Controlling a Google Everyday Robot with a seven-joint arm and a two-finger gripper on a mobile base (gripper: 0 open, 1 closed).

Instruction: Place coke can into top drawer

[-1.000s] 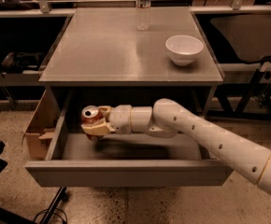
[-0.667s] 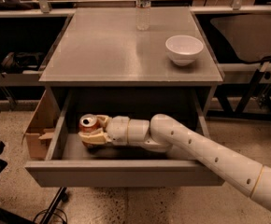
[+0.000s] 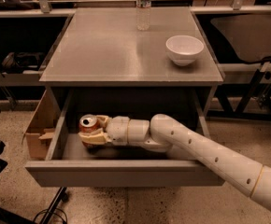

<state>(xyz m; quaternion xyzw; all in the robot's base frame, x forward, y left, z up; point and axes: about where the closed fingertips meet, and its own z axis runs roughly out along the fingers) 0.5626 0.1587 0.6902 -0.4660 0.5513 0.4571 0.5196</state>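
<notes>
The top drawer [image 3: 126, 172] of the grey cabinet is pulled open toward me. The coke can [image 3: 87, 124], red-orange with a silver top, stands upright inside the drawer at its left end. My gripper [image 3: 91, 130] reaches into the drawer from the right, and its cream fingers [image 3: 94, 136] are opening around the can's body. The can sits low, at or near the drawer floor. My white arm [image 3: 205, 153] crosses over the drawer's front right corner.
On the cabinet top [image 3: 107, 55] stand a clear plastic bottle [image 3: 143, 6] at the back and a white bowl [image 3: 184, 49] at the right. A cardboard box [image 3: 39, 127] sits on the floor left of the drawer. Dark tables flank both sides.
My gripper has carried the can leftward and lower into the drawer; the arm now reaches further in.
</notes>
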